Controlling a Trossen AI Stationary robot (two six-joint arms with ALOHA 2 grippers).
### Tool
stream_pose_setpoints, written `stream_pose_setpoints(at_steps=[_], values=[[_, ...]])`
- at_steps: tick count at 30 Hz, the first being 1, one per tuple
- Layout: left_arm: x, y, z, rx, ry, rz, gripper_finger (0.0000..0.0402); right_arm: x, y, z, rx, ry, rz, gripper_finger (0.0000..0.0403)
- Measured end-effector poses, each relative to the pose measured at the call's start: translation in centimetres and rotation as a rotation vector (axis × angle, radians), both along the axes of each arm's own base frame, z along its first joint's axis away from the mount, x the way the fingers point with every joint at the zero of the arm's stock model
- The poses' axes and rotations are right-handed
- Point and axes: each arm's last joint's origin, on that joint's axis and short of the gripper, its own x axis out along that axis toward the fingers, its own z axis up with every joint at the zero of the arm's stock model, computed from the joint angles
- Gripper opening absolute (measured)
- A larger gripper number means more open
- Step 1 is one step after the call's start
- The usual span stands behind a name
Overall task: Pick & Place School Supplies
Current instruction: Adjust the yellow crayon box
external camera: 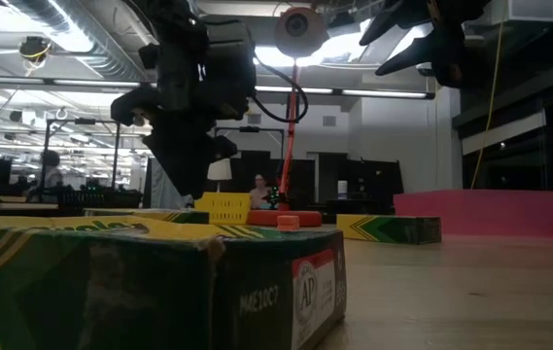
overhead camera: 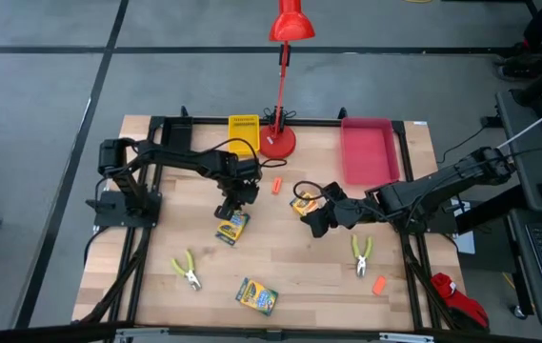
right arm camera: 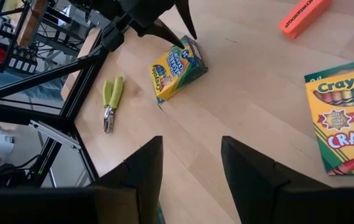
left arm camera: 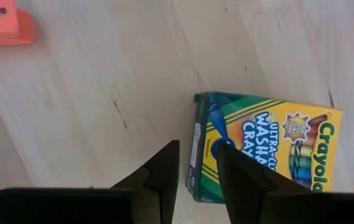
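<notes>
On the pale wood-grain table [overhead camera: 290,267], a glossy cardboard crayon box [overhead camera: 232,228] lies flat. The left gripper [left arm camera: 196,163] hangs over its end, matte black fingers [left arm camera: 163,171] narrowly parted, holding nothing. Beyond that box, the right gripper [right arm camera: 191,160] hovers, blunt fingers partly open, beside a second crayon box [overhead camera: 302,203].

On the table [overhead camera: 280,257], three crayon boxes are lying apart: one [overhead camera: 232,228] under the left gripper [overhead camera: 233,207], one [overhead camera: 303,202] just beside the right gripper [overhead camera: 316,225], one [overhead camera: 256,295] near the front edge. Two pliers [overhead camera: 187,270] [overhead camera: 361,254] are flanking that front box. The lamp [overhead camera: 278,138] is standing at the back between two trays [overhead camera: 243,131] [overhead camera: 369,149].
</notes>
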Motion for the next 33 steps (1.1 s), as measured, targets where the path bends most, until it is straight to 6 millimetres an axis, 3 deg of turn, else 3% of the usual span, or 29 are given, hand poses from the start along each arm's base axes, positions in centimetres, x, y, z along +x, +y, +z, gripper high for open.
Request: stream_pose_setpoints(at_steps=[6, 16, 24, 33], values=[[0.0, 0.1, -0.1, 0.006, -0.002, -0.008, 0.0102, -0.2, 0.6, 0.0, -0.008, -0.009, -0.008, 0.0166], [0.7, 0.2, -2.8, -0.018, 0.076, -0.002, 0.0102, -0.6, 1.5, 0.1, -0.011, -0.026, -0.033, 0.0166], [1.1, 0.6, -2.7, 0.003, 0.03, 0.022, 0.0102, -0.5, 1.5, 0.1, 0.003, -0.032, -0.031, 0.0166], [0.9, 2.7, -2.6, -0.007, 0.015, 0.122, 0.0102, -0.5, 1.5, 0.2, 0.006, -0.04, -0.031, 0.0166]])
